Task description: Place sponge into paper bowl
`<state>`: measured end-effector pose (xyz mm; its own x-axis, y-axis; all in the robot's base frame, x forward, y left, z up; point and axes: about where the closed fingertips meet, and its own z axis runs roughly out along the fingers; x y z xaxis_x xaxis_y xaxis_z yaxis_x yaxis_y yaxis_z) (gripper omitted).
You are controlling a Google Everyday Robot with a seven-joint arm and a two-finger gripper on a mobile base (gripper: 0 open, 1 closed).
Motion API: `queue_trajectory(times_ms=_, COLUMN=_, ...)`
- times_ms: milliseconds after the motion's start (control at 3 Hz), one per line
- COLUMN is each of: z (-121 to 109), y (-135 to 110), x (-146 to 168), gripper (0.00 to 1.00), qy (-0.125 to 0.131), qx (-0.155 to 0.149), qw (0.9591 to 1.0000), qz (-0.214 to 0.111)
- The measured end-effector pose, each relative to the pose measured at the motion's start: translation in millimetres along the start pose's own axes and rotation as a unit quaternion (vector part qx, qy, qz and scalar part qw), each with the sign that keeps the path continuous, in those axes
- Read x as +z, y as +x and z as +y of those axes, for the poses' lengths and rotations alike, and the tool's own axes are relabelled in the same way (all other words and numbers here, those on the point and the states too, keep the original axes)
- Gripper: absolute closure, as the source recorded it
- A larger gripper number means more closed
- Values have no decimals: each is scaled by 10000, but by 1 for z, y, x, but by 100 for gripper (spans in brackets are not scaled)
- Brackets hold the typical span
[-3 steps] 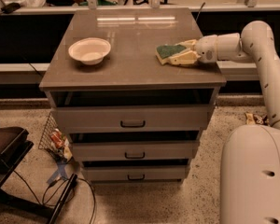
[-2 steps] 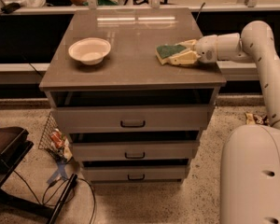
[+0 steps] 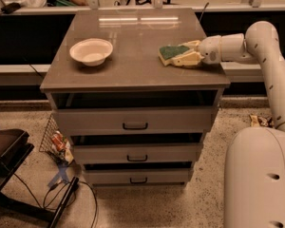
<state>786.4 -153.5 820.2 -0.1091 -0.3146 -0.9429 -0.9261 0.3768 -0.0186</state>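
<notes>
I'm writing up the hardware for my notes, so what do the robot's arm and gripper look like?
The arm is smooth and glossy white, built of rounded tubular sections with small dark holes along its side. No loose cables show on it. The gripper, at the right of the cabinet top, is a cream-yellow, warmer than the white wrist behind it.

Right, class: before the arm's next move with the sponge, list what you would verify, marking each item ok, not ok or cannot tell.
1. Gripper at the sponge: ok, both at the right of the cabinet top.
2. Firm grip on sponge: cannot tell.
3. Sponge lifted off the top: cannot tell.
4. Bowl upright and empty: ok, it sits at the left of the top.
5. Path from sponge to bowl: ok, nothing stands between them.
6. Sponge in bowl: not ok, it is well to the bowl's right.
</notes>
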Motion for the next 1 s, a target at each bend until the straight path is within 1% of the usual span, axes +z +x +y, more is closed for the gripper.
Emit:
queue_trajectory(times_ms=333, z=0, y=0, x=0, gripper=77, qy=0, qx=0, qw=10000, qz=1)
queue_trajectory(times_ms=667, z=0, y=0, x=0, gripper=79, qy=-1, qx=0, qw=10000, qz=1)
queue_trajectory(times_ms=1000, z=0, y=0, x=0, gripper=99, qy=-1, qx=0, qw=10000, qz=1)
